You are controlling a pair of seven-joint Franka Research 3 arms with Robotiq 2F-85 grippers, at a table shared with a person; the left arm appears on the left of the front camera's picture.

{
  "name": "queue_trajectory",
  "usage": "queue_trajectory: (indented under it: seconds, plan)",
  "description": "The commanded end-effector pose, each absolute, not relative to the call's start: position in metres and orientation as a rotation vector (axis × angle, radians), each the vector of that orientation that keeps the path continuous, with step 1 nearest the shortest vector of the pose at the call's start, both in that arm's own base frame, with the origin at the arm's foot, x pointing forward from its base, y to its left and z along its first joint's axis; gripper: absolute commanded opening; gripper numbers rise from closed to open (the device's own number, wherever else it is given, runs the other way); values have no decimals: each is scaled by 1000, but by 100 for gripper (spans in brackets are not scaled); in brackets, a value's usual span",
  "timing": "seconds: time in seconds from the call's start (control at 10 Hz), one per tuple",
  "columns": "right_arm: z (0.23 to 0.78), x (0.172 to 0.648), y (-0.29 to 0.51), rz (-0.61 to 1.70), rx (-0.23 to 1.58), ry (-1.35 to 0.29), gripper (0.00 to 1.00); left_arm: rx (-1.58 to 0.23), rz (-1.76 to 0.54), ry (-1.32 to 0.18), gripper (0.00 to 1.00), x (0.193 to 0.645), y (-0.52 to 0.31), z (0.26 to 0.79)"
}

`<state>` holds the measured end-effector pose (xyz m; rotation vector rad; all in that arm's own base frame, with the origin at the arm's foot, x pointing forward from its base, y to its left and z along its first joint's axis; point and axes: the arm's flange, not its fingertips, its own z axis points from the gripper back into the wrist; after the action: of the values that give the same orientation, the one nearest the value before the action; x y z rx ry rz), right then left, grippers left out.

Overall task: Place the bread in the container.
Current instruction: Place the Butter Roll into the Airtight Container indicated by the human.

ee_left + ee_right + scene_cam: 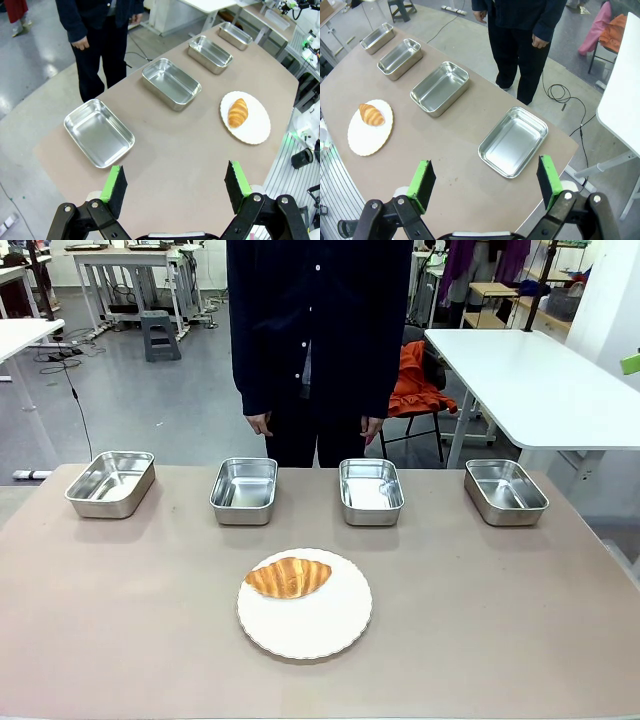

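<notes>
1. Step in hand: pick-up not yet begun. The bread (288, 577) lies on the plate (305, 632), mid-worktop (120, 620) toward the near edge.
2. Both the left hand (176, 185) and right hand (485, 182) are spread, empty, high over the worktop's ends.
3. Next move: one hand must descend and pinch the bread across its width. Which of the four pans (244, 490) along the far edge is meant cannot be told.
4. Bread: golden-brown ridged crescent, intact.

We find four shiny rectangular stainless-steel pans (111, 483) (244, 490) (371, 491) (506, 491) set apart in one row along the far side of the tan table (100, 640). Nearer us, before the gap between the middle two, lies a round white plate (315, 630). On its far left part rests a golden-brown crescent croissant (288, 577). Behind the row, beyond the table's far edge, stands a person in dark clothes (318, 330).
</notes>
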<state>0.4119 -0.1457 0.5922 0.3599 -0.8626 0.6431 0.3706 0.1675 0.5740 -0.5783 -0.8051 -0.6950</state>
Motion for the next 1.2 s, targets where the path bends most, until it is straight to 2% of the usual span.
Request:
queue_trajectory:
  seconds: [0.0, 1.1]
  plan:
    - [593, 412, -146, 648, 362, -869, 100, -578, -710, -813, 100, 369, 169, 574]
    - [593, 412, -146, 648, 362, -869, 100, -578, -710, -813, 100, 369, 169, 574]
